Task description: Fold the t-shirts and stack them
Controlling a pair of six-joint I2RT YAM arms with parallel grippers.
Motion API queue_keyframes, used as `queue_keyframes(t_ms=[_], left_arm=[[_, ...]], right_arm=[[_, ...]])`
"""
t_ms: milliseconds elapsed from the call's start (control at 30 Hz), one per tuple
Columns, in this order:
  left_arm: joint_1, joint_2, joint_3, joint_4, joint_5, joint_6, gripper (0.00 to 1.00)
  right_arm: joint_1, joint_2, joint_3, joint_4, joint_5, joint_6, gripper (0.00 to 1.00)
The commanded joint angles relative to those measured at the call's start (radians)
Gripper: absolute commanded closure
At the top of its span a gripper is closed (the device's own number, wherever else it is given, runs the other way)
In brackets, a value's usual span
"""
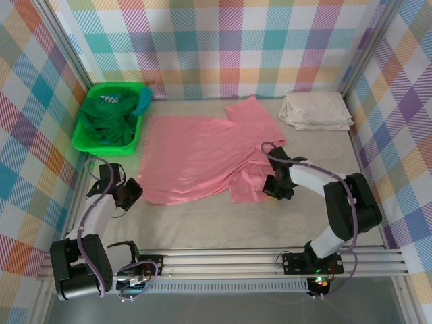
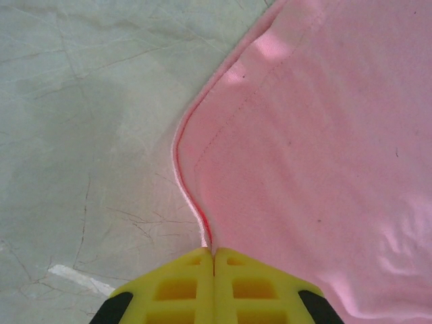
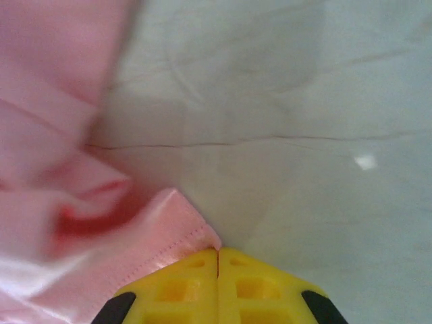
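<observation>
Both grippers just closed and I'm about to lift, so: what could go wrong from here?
1. The left gripper and right gripper pinch the pink t-shirt only at its very edge, so it may slip out on lifting.
2. Cloth lies bunched beside the right gripper, so the fold may come out creased.

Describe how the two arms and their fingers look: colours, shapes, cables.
The left arm and the right arm have white links between bulky black joint housings. A thin purple cable loops along each. The fingers are bright yellow plastic, moulded with square recesses, with black parts behind them.
</observation>
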Motion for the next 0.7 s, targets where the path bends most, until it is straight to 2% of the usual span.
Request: queue_keyframes(t_ms=[0, 300, 667], left_arm=[[0.014, -0.019, -0.006, -0.001, -0.006, 0.012, 1.00], [0.014, -0.095, 0.005, -0.079, -0.007, -0.009, 1.00], [0.014, -0.252, -0.036, -0.166, 0.004, -0.148, 1.00]], right_arm=[[0.019, -0.009, 0.013, 0.048, -0.050, 0.007, 1.00], [-0.032, -0.251, -0.087, -0.077, -0.064, 0.014, 1.00], [-0.097, -0.555, -0.169, -0.250, -0.093, 0.040, 1.00]])
